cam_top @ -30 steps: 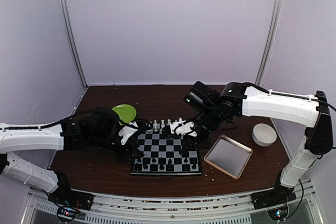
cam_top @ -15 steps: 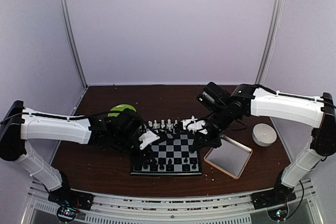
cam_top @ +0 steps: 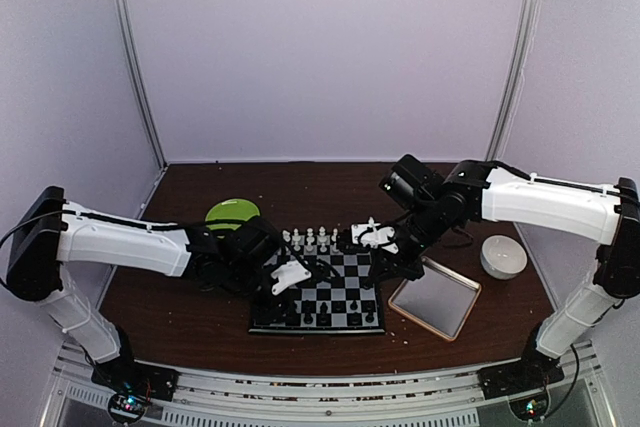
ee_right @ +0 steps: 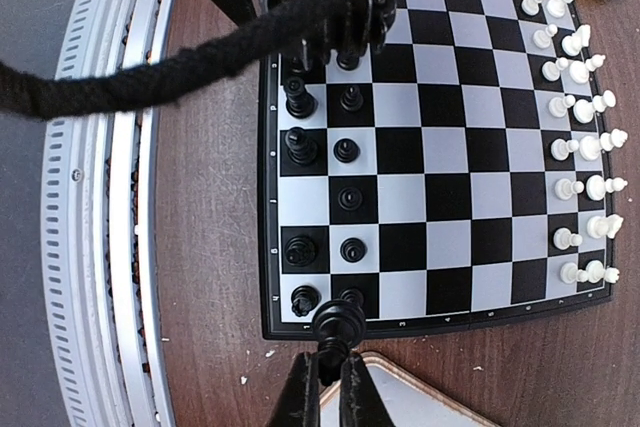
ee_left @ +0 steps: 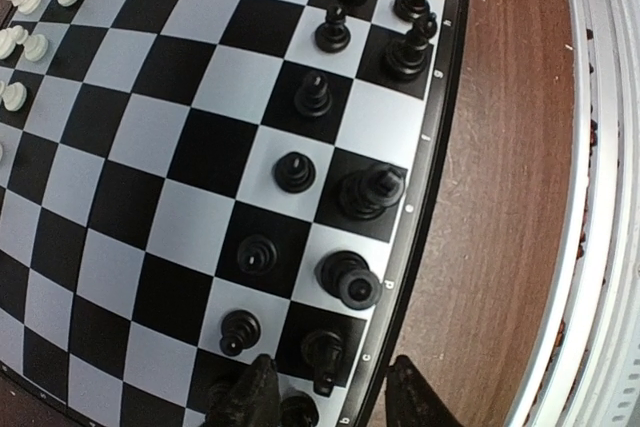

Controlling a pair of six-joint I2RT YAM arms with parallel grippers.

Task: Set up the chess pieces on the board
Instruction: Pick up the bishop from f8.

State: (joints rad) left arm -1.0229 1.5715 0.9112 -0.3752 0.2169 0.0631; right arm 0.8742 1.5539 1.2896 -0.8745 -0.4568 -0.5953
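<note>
The board (cam_top: 322,285) lies mid-table, with white pieces (cam_top: 310,239) along its 12 o'clock edge and black pieces (cam_top: 318,318) along its 6 o'clock edge. The left gripper (ee_left: 330,375) hangs over the 7 o'clock corner. Its fingers are spread with a corner piece (ee_left: 322,355) standing between them, and it is hard to tell whether either touches it. The right gripper (ee_right: 335,352) is near the 3 o'clock edge, fingers pressed together on a black figure (ee_right: 340,320). A tray (cam_top: 435,297) sits at the board's 3 o'clock, a white bowl (cam_top: 502,255) at 2 o'clock and a green plate (cam_top: 232,213) at 10 o'clock.
</note>
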